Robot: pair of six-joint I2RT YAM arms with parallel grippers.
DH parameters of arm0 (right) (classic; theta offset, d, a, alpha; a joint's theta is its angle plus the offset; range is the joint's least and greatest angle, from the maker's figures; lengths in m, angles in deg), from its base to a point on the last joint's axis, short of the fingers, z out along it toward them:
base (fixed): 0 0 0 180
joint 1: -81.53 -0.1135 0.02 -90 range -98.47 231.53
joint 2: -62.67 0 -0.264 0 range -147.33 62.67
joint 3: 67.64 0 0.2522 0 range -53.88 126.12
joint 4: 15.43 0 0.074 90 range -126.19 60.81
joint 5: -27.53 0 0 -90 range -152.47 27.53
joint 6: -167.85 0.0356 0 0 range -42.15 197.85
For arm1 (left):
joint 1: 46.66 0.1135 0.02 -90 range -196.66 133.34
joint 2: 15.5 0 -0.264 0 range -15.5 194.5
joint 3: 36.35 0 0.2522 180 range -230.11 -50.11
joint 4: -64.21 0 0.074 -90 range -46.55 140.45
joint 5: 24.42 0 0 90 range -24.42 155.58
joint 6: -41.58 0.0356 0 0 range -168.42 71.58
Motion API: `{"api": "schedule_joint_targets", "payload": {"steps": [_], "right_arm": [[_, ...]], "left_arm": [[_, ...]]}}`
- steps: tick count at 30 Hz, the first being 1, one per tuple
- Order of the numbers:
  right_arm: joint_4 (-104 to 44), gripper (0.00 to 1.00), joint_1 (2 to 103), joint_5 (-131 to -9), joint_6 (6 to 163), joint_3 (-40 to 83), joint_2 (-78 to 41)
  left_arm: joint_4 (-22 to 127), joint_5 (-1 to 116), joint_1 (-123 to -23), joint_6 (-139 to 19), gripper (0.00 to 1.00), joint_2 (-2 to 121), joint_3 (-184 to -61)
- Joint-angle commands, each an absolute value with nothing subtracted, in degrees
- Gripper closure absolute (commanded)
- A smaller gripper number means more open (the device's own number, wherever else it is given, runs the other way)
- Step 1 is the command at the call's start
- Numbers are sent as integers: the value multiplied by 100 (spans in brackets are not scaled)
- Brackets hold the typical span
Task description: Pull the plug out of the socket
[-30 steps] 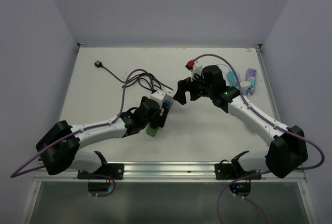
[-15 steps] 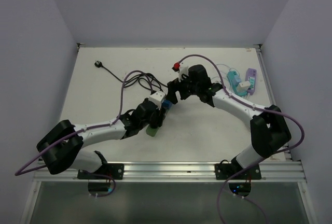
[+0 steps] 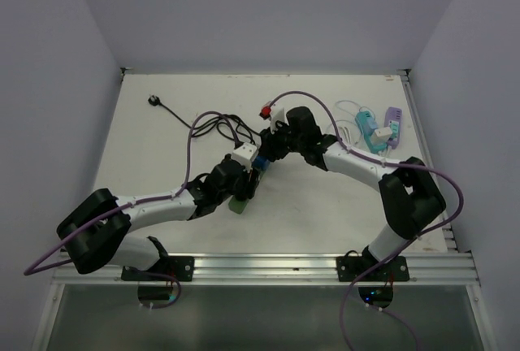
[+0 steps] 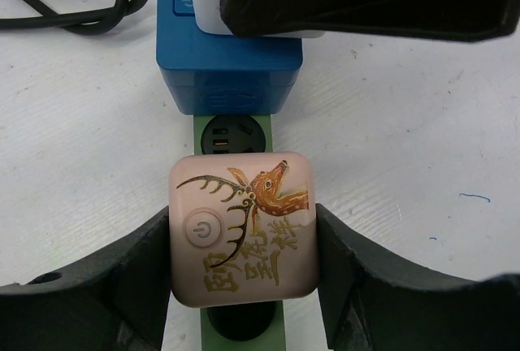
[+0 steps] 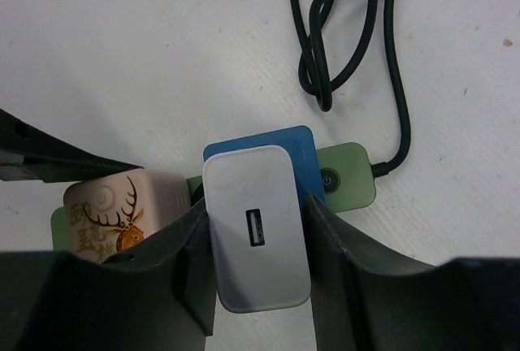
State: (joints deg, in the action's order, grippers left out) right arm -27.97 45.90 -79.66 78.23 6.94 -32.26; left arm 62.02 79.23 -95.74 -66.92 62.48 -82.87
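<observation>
A green socket strip [image 3: 238, 203] lies mid-table, also seen in both wrist views [image 5: 345, 176] [image 4: 276, 339]. On it sit a pink deer-print cube [image 4: 244, 229] and a blue adapter block [image 4: 230, 67]. The white plug [image 5: 257, 237], with a USB port, stands in the blue block [image 5: 301, 148]. My right gripper [image 5: 257, 245] is shut on the white plug, a finger pressed on each long side. My left gripper [image 4: 244, 241] is shut on the pink cube [image 5: 122, 209], holding that end of the strip down. The two grippers [image 3: 244, 180] [image 3: 266, 150] nearly touch.
The strip's black cord [image 3: 215, 127] loops behind it and ends in a black plug [image 3: 154, 101] at the back left. A teal and a purple device [image 3: 382, 127] with white cable lie at the back right. Walls enclose the table on three sides.
My right arm swung left over the strip and its jaws closed on the white plug. My left jaws narrowed onto the pink cube and have stayed there.
</observation>
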Motion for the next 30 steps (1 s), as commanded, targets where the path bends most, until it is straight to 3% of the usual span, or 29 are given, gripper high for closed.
{"api": "schedule_joint_targets", "payload": {"steps": [1,2,5,30], "right_arm": [[-2339,71,4559,-7900,7829,536,-2961],[-2313,83,4559,-7891,7646,493,-2865],[-2242,100,4559,-7935,7592,475,-2750],[-1539,100,4541,-8269,8004,448,-2170]], "left_arm": [[6478,7675,-9517,-6793,100,6518,-8201],[6399,7683,-9517,-6802,100,6562,-8219],[6214,7666,-9509,-6863,100,6650,-8316],[5845,7481,-9456,-7013,100,7037,-8588]]}}
